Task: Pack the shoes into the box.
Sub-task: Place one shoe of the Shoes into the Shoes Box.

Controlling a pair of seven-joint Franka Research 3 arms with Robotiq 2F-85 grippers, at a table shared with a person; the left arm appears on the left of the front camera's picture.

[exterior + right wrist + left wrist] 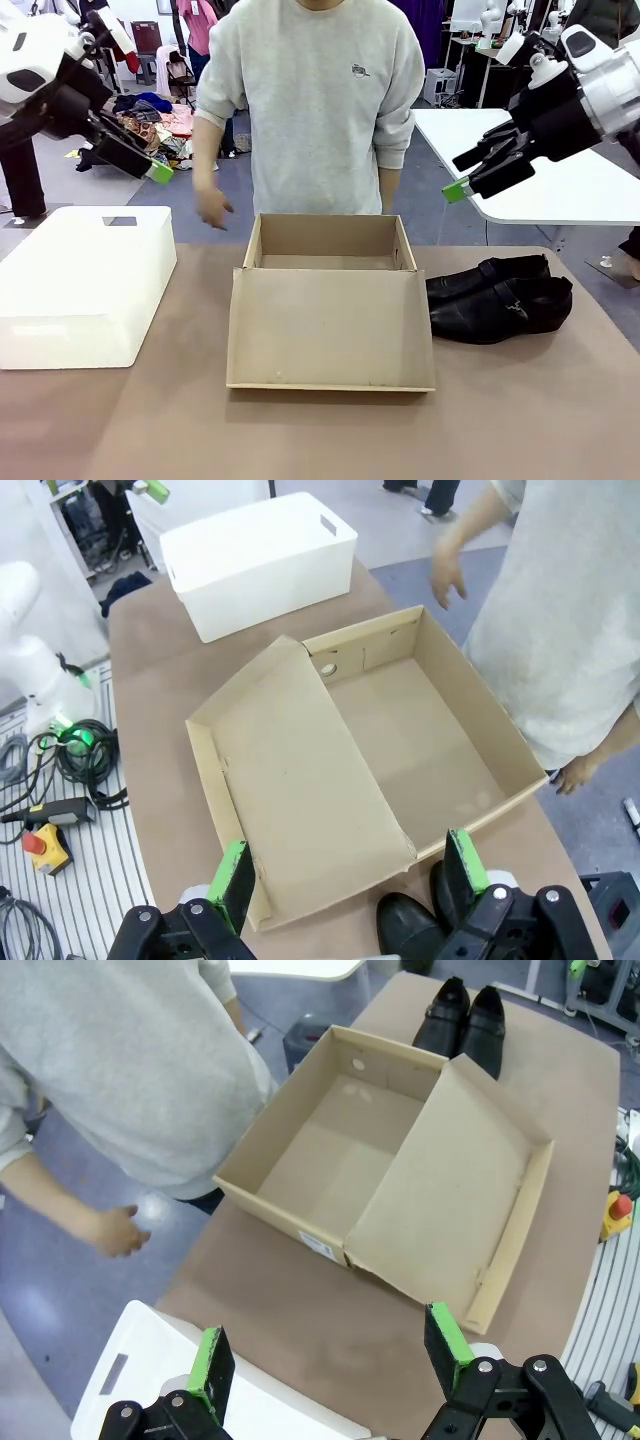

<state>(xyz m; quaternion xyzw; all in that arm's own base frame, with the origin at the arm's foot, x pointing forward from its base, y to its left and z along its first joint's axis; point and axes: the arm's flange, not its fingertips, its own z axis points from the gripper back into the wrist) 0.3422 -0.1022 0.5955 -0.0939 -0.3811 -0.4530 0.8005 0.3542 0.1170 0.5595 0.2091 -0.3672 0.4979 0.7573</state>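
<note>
I see the box (326, 236) open at the middle of the surface's (520, 420) far edge, its lid (330, 325) folded flat toward the near edge. The shoes (500, 298) lie side by side just beside it, toward the right edge. My left gripper (330, 1358) and right gripper (351, 873) both hang above the surface, fingers spread, holding nothing.

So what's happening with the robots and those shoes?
Nothing is packed yet. The cardboard box sits open and empty mid-table, its lid folded out flat toward the robot. The two black shoes lie side by side on the table to its right. The left arm and right arm hover above, jaws open and empty. A person stands behind the box, one hand hanging loose.
</note>
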